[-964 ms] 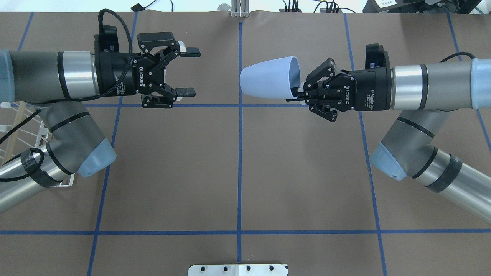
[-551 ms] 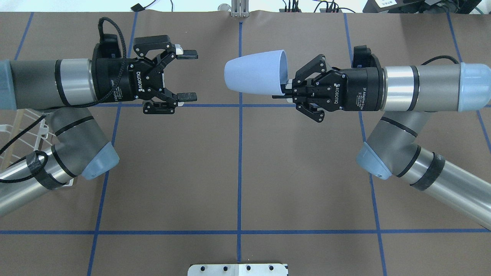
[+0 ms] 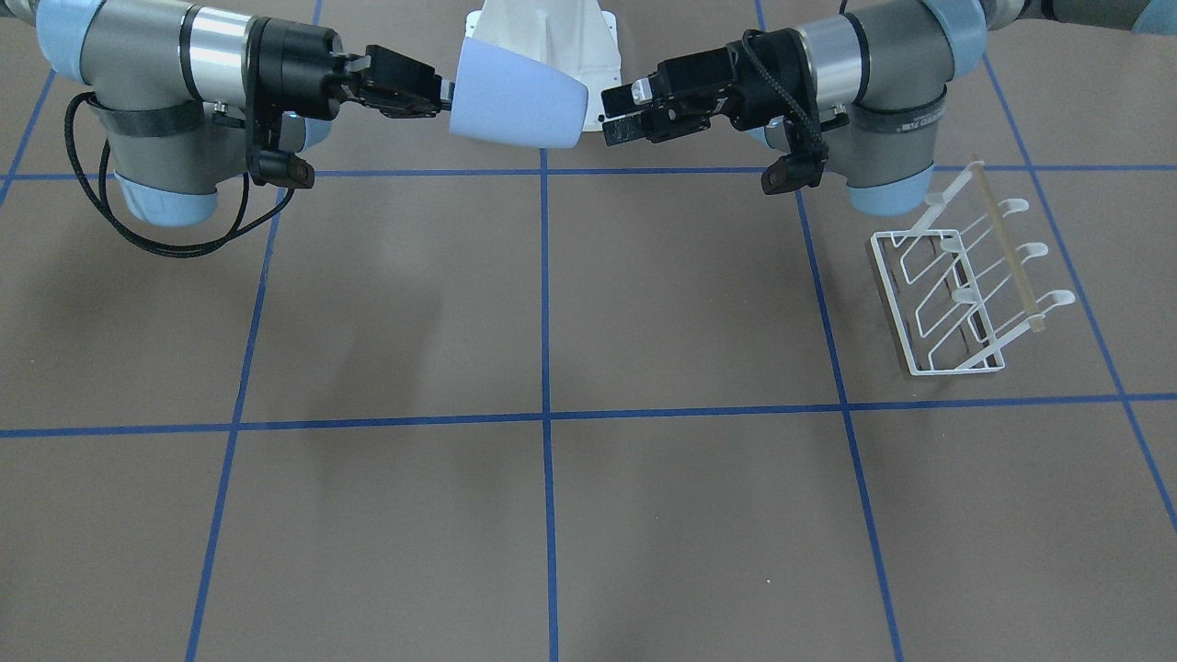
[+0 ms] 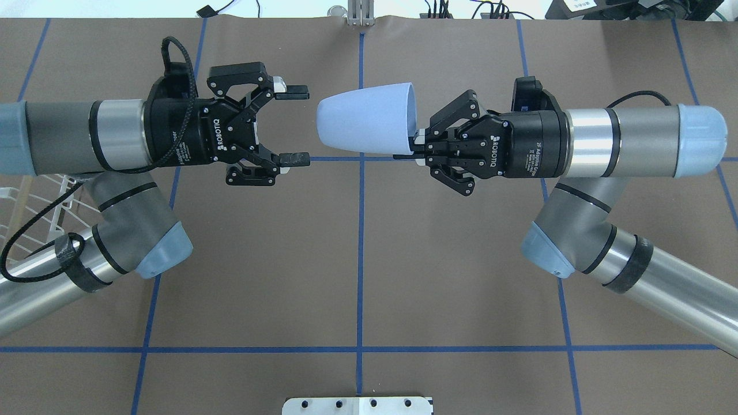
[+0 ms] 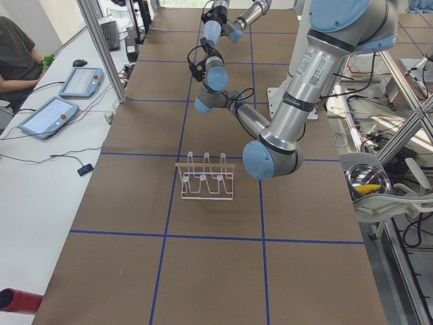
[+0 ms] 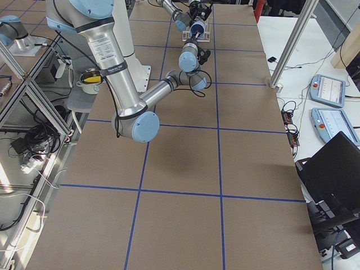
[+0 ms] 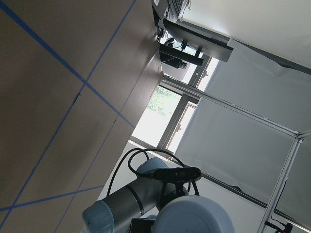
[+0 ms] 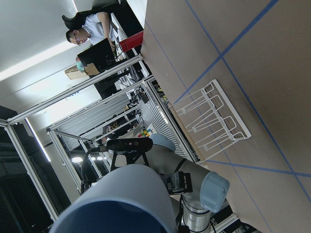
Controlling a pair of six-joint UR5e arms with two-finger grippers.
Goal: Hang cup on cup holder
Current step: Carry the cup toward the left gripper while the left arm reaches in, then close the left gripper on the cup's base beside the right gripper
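Light blue cup (image 4: 364, 119) horizontal in mid-air, white wire cup holder (image 3: 961, 295) upright, well apart

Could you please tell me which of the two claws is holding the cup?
The right claw, shut on the rim of the cup; the left claw is open and empty.

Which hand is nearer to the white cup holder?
Left. The left hand, open, hovers on the cup holder side of the centre line; the right hand, gripping the cup, is across it.

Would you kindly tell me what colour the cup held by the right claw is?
Plain light blue; the cup shows best in the overhead exterior view.
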